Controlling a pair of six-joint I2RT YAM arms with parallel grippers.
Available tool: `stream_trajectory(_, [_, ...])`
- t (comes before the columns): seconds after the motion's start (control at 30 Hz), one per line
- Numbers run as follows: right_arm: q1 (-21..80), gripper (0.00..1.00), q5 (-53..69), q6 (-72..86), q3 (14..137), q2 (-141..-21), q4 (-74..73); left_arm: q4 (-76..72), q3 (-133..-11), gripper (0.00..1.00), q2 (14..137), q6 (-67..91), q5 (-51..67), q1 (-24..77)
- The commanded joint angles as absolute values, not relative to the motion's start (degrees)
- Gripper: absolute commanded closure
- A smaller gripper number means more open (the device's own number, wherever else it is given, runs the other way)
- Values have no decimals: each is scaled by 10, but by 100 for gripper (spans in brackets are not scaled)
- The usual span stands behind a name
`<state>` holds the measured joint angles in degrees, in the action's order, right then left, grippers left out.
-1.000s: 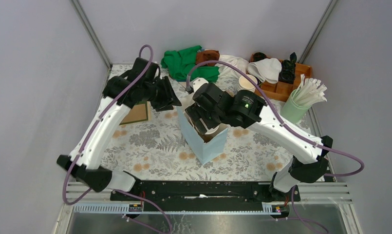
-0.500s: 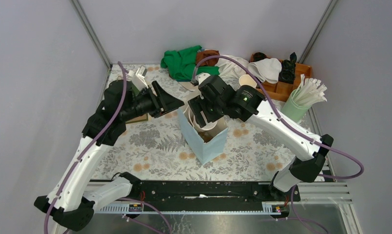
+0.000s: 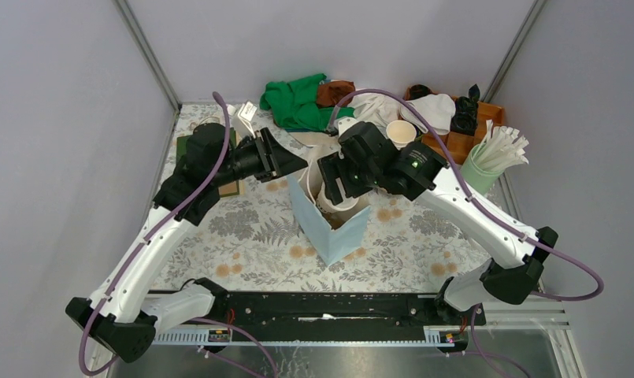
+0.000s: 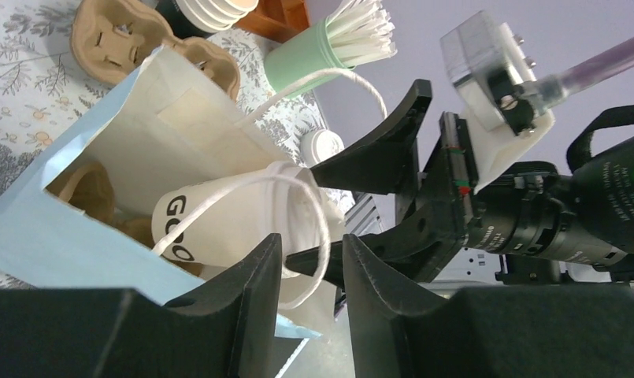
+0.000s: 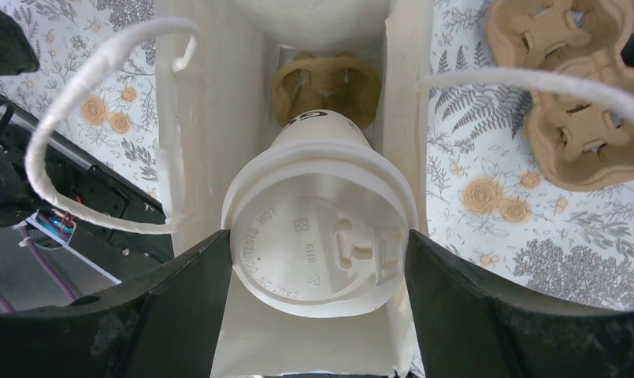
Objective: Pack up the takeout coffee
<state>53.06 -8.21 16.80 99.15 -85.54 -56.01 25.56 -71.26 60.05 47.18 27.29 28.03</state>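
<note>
The takeout coffee [image 5: 321, 252], a pale paper cup with a white lid, hangs upright in the mouth of the open blue paper bag [image 3: 329, 232]. My right gripper [image 5: 317, 264] is shut on the cup, one finger on each side of the lid's rim. A brown pulp tray [image 5: 323, 83] lies at the bottom of the bag, under the cup. My left gripper [image 4: 313, 252] is at the bag's left rim with its jaws a little apart. The bag's white string handle [image 4: 323, 236] loops just past its tips. In the left wrist view the cup [image 4: 227, 224] shows dark lettering.
A second pulp tray [image 5: 565, 102] lies on the flowered table right of the bag. At the back are a green cloth [image 3: 298, 101], a stack of lidless cups [image 3: 400, 132], a wooden organiser [image 3: 465, 134] and a green holder of straws [image 3: 487, 165]. A brown board [image 3: 227, 187] lies under my left arm.
My left arm has swung round and its gripper has moved right, to the bag's rim. My right gripper, with the cup in it, has shifted slightly right and back over the bag.
</note>
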Motion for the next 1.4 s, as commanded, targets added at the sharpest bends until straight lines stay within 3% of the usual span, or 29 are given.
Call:
stream_trajectory(0.0, [521,43,-67,182,974,-827,-540,219,-700,62,592,458,297,282])
stream_trajectory(0.27, [521,45,-58,173,984,-836,-542,217,-719,52,626,457,312,287])
stream_trajectory(0.53, [521,45,-54,170,1003,-847,-545,216,-730,53,655,454,311,318])
stream_trajectory(0.6, [521,46,-55,167,1008,-849,-550,219,-738,57,659,451,309,322])
stream_trajectory(0.73, [528,46,-60,160,1030,-861,-564,259,-749,89,643,444,278,323])
stream_trajectory(0.8, [539,46,-70,156,1050,-873,-573,266,-739,100,620,453,261,323])
stream_trajectory(1.37, [571,51,-100,209,1102,-974,-639,320,-672,100,543,485,244,323])
